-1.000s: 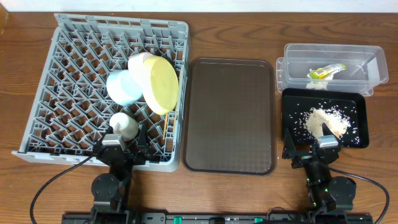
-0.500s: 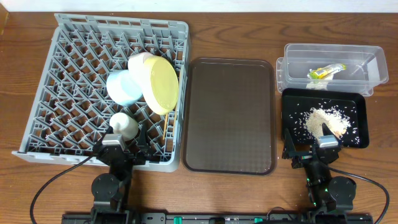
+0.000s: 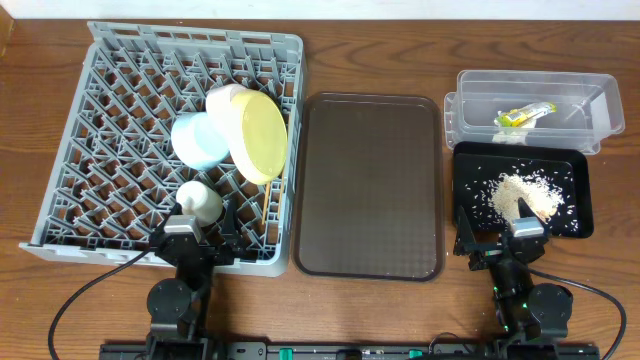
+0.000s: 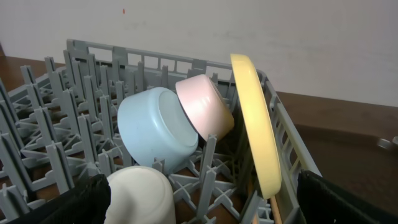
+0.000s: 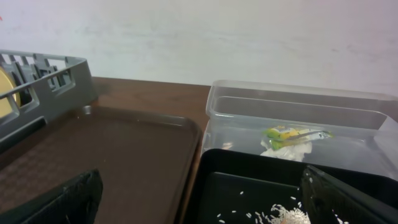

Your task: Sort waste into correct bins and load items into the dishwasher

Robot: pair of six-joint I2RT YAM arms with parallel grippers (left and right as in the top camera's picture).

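The grey dish rack (image 3: 110,110) holds the yellow plate (image 3: 260,135) on edge, the light blue bowl (image 3: 198,140), a pale bowl (image 3: 226,98) behind it, the small white cup (image 3: 200,200) and a chopstick (image 3: 263,208). They also show in the left wrist view: plate (image 4: 255,124), blue bowl (image 4: 155,127), pale bowl (image 4: 205,106), cup (image 4: 140,196). The clear tub (image 3: 590,90) holds the yellow-green wrapper (image 3: 522,116). The black tray (image 3: 470,165) holds rice scraps (image 3: 520,192). My left gripper (image 3: 198,238) is open at the rack's front edge. My right gripper (image 3: 505,245) is open at the black tray's front edge.
A brown serving tray (image 3: 370,185) lies between the rack and the bins, with nothing on it. It fills the left of the right wrist view (image 5: 106,155), with the tub (image 5: 298,109) and black tray (image 5: 249,180) to its right.
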